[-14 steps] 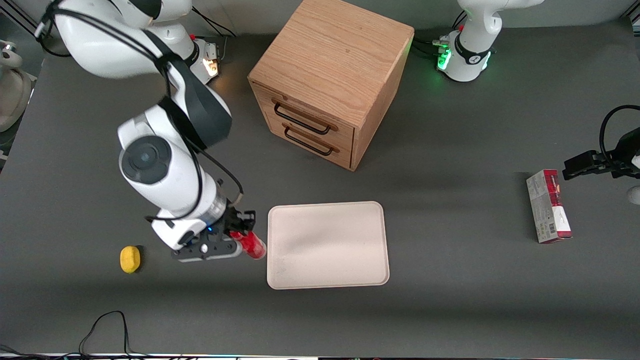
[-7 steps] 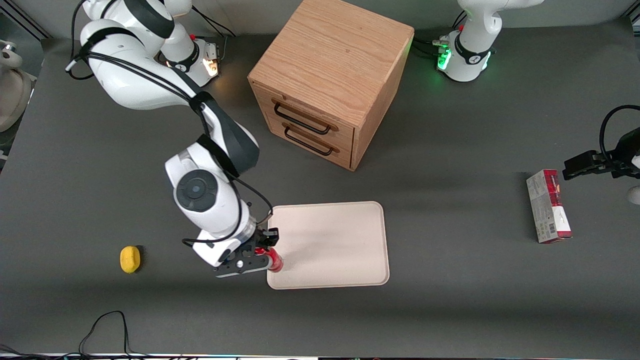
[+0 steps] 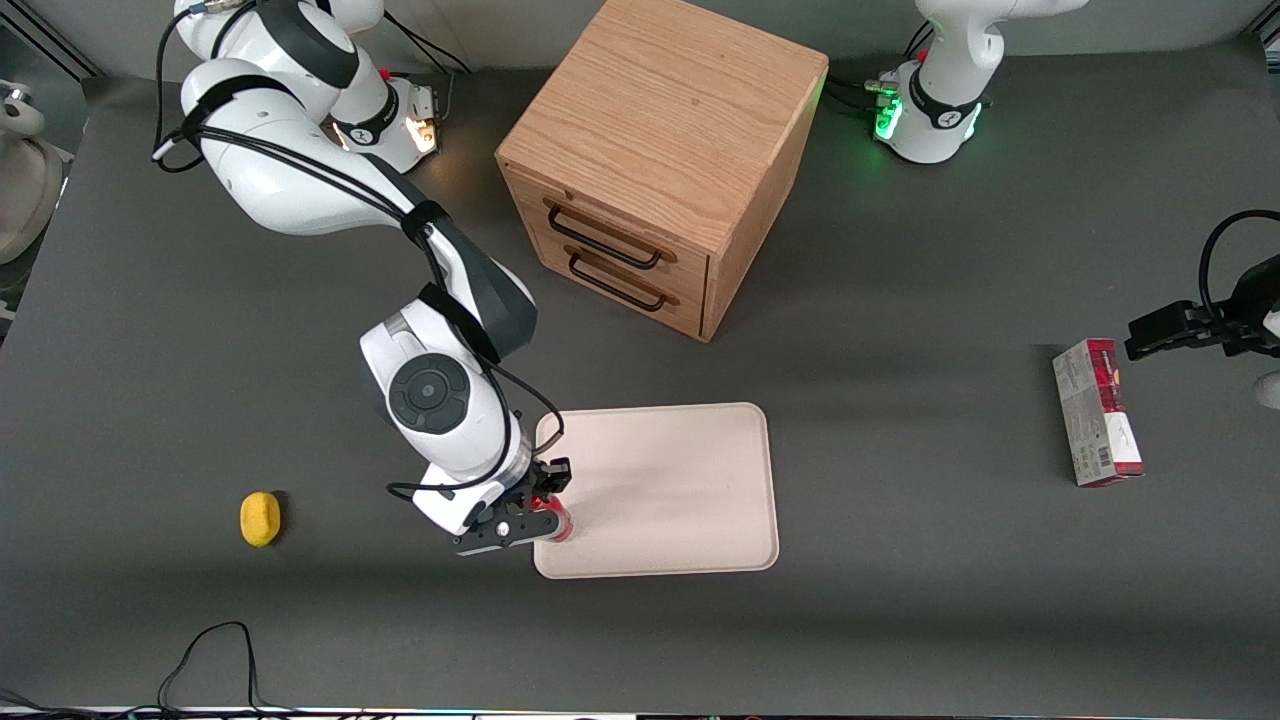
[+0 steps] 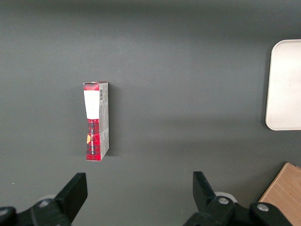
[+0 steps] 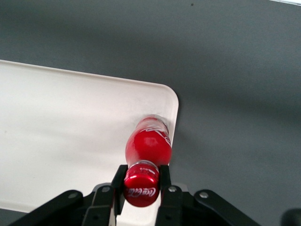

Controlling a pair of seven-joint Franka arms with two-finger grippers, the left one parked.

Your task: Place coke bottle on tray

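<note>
- Gripping the bottle point(image 5: 147, 149) at its neck just under the cap point(image 5: 141, 184), the pincer point(image 5: 141, 181) stands narrow, its two fingers point(image 5: 164, 176) pressed against either side of the neck.
- The pincer point(image 3: 541, 508) hangs over the corner of the tray point(image 3: 680, 490) that lies nearest the front camera and toward the working arm's end of the surface point(image 3: 900, 600).
- The bottle point(image 3: 558, 523) stands upright or close to it, and its base sits over the tray point(image 5: 61, 122) floor just inside the rounded corner; whether the base already touches the tray cannot be told.
- To do the step well, the arm would likely lower straight down until the base rests flat, then part the fingers only enough to free the neck, and rise straight up so the cap is not dragged.
- The main risk appears to be the rim: the base is very near it, so a small shift toward the tray's middle before release would keep the bottle from tipping over the edge.
- A lemon point(image 3: 260, 518) lies on the surface well apart, toward the working arm's end.
- A carton point(image 3: 1097, 412) lies toward the parked arm's end.
</note>
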